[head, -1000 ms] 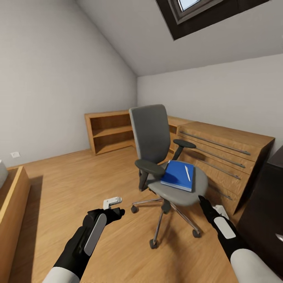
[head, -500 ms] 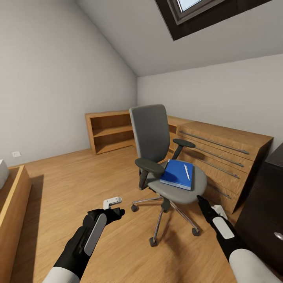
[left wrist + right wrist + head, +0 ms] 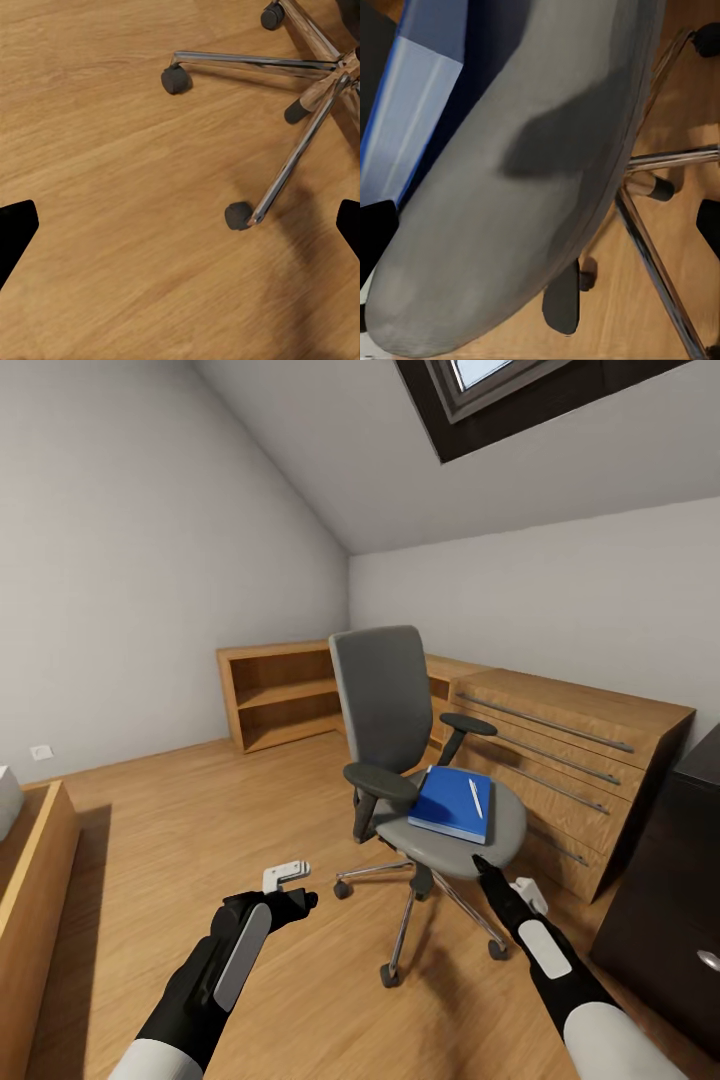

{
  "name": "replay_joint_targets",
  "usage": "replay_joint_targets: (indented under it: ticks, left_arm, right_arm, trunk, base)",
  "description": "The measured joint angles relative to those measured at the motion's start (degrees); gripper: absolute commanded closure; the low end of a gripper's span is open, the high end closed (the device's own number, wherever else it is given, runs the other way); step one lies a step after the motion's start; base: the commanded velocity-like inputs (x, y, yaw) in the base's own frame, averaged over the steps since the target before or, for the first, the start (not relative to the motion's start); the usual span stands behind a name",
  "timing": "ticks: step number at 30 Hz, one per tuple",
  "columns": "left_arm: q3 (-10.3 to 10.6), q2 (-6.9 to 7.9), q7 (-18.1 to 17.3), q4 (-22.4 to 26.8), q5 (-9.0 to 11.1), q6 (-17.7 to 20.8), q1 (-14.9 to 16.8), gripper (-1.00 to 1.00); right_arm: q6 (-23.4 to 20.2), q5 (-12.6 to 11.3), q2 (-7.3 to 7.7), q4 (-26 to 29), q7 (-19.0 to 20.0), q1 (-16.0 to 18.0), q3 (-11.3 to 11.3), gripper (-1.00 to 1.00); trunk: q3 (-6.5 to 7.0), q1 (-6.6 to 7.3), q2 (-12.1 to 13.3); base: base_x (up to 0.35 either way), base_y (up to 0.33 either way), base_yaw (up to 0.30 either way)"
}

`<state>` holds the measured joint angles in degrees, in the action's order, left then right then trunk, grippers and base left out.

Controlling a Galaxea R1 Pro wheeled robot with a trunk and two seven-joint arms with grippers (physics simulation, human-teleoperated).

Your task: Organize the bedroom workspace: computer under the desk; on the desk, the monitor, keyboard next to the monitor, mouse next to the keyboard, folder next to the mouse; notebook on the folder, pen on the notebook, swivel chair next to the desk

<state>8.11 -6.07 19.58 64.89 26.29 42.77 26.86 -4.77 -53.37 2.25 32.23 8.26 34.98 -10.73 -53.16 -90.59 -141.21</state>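
Note:
The grey swivel chair [image 3: 390, 710] stands mid-room on the wooden floor. A blue folder [image 3: 447, 804] lies on its seat, and a whitish pen [image 3: 477, 798] rests on top of the folder. My right gripper [image 3: 503, 878] is open just above the seat's front edge; the right wrist view looks down at the seat's top [image 3: 532, 195] and the folder's edge [image 3: 427, 112]. My left gripper [image 3: 290, 888] is open, low over the floor left of the chrome base [image 3: 292, 157]. The desk's black drawer unit [image 3: 670, 880] is at the right edge. Notebook, computer, monitor, keyboard and mouse are out of view.
A light wooden shelf bench [image 3: 280, 695] runs along the back wall. A wooden chest with long metal handles [image 3: 570, 760] stands behind the chair. Another wooden unit [image 3: 30, 890] sits at the left edge. Open floor [image 3: 200, 810] lies left of the chair.
My right arm has moved left and forward, closer over the chair seat's front. The view shifted slightly early on. The left arm, chair, folder and pen stay put.

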Motion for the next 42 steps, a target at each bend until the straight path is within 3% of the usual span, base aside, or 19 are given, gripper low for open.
replay_joint_targets:
  ticks: [9, 21, 32, 42]
  left_arm:
    - [-0.03, 0.0, 0.03, 0.0, -0.05, 0.0, 0.0, -1.0]
    - [0.0, 0.0, 0.09, 0.0, 0.0, 0.0, 0.01, -1.0]
    - [0.0, 0.0, 0.06, 0.0, -0.04, 0.0, 0.0, -1.0]
    - [-0.01, 0.0, 0.04, 0.0, -0.09, 0.0, 0.0, -1.0]
  right_arm:
    - [-0.09, 0.26, -0.91, -0.05, 0.32, -0.47, 0.15, -1.0]
    - [-0.03, 0.37, -3.82, -0.18, 0.32, -0.98, 0.37, -1.0]
    - [-0.01, 0.37, -4.02, -0.17, 0.35, -1.32, 0.36, -1.0]
    - [0.05, 1.04, -4.02, -0.08, 0.49, -1.32, 0.09, -1.0]
  trunk:
    - [0.0, 0.0, 0.0]
    - [0.0, 0.0, 0.0]
    - [0.0, 0.01, 0.0]
    - [0.01, 0.03, -0.01]
  base:
    - [0.0, 0.0, 0.0]
    - [0.0, 0.0, 0.0]
    - [0.023, 0.0, 0.0]
    - [0.245, 0.0, 0.0]
